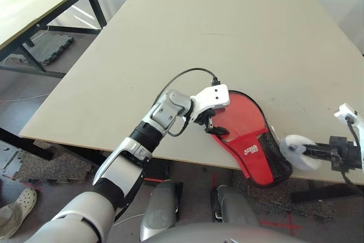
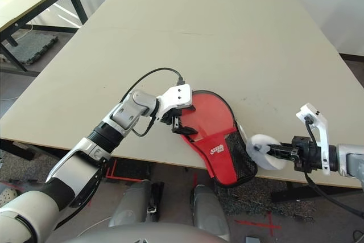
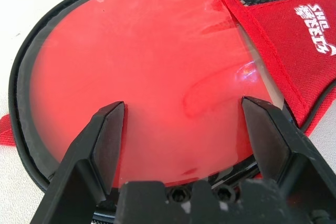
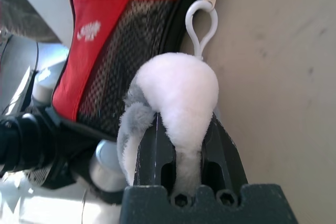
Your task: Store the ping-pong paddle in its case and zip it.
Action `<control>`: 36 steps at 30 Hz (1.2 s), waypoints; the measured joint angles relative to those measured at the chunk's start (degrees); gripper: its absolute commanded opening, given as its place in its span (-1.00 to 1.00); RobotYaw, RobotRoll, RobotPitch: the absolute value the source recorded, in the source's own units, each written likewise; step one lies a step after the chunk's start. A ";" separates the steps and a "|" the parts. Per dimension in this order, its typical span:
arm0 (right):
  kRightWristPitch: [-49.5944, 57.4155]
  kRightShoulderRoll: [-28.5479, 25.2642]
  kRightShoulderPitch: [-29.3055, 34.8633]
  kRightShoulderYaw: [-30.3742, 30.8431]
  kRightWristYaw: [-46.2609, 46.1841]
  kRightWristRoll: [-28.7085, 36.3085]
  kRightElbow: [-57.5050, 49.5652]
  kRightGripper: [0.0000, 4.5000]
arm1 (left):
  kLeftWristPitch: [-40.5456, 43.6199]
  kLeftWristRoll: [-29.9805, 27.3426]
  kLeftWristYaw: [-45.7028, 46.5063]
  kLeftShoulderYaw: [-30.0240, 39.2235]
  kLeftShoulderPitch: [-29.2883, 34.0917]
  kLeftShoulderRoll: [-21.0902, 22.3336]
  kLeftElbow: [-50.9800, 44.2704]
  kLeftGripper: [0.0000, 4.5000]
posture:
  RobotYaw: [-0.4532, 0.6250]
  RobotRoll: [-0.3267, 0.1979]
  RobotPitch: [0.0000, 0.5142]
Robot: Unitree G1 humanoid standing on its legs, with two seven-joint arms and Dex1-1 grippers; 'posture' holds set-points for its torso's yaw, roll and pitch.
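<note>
The case (image 1: 250, 153) lies at the table's front edge, red side up with a black mesh pocket, and its narrow end hangs over the edge. Inside its black zipper rim a round glossy red face (image 3: 147, 66) shows, which looks like the ping-pong paddle's rubber; the handle is hidden. My left gripper (image 3: 181, 106) hovers open just above that round part, also seen from the head camera (image 1: 215, 129). My right gripper (image 2: 273, 152), over the table near the front edge, is shut on the fluffy white tag (image 4: 178, 87), whose white loop (image 4: 202, 24) hooks to the zipper pull.
The table (image 1: 227, 38) stretches wide and bare behind the case. A second table (image 1: 34, 4) stands at the far left with dark mats on the floor beneath. A person's shoe (image 1: 17, 206) shows on the floor at lower left.
</note>
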 measured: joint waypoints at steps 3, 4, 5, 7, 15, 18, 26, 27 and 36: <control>-0.43 -1.66 1.81 0.61 0.96 -0.09 -0.28 -0.90 | 0.00 0.00 0.01 -0.02 0.00 -0.19 0.07 1.00 | -0.12 0.25 -0.64; -0.65 -2.07 2.04 0.80 1.14 -0.12 -0.33 -0.90 | 0.00 0.00 0.02 -0.02 -0.02 -0.26 0.12 1.00 | -0.13 0.25 -0.63; -1.11 -2.50 2.30 1.03 1.34 -0.18 -0.33 -0.90 | 0.01 0.00 0.06 -0.02 -0.06 -0.40 0.22 1.00 | -0.13 0.25 -0.63; -1.63 -2.94 2.94 1.06 1.55 -0.24 -0.31 -0.90 | 0.02 0.00 0.14 -0.02 -0.27 -0.76 0.63 1.00 | -0.13 0.25 -0.63; -6.71 -6.27 5.86 2.01 3.41 -1.86 1.71 -0.90 | 0.03 0.05 0.63 -0.36 -0.87 -2.08 1.73 1.00 | -0.13 0.25 -0.61; -7.93 -6.81 6.64 2.02 3.75 -1.91 2.72 -0.90 | 0.03 0.05 0.64 -0.38 -0.88 -2.03 1.75 1.00 | -0.13 0.25 -0.60; -5.65 -3.91 5.41 -3.31 2.26 0.02 7.93 -0.05 | 0.09 0.01 0.64 -0.14 -0.89 -1.29 1.66 1.00 | -0.13 0.25 -0.60; -4.87 -3.75 4.83 -4.32 2.01 0.48 8.75 0.11 | 0.10 -0.03 0.62 -0.01 -0.89 -1.20 1.64 1.00 | -0.13 0.25 -0.60; 3.65 -0.50 -9.12 -20.54 -3.00 10.57 12.35 0.99 | 5.94 -2.30 0.70 2.01 0.06 -1.31 -1.42 1.00 | -0.10 0.25 -0.61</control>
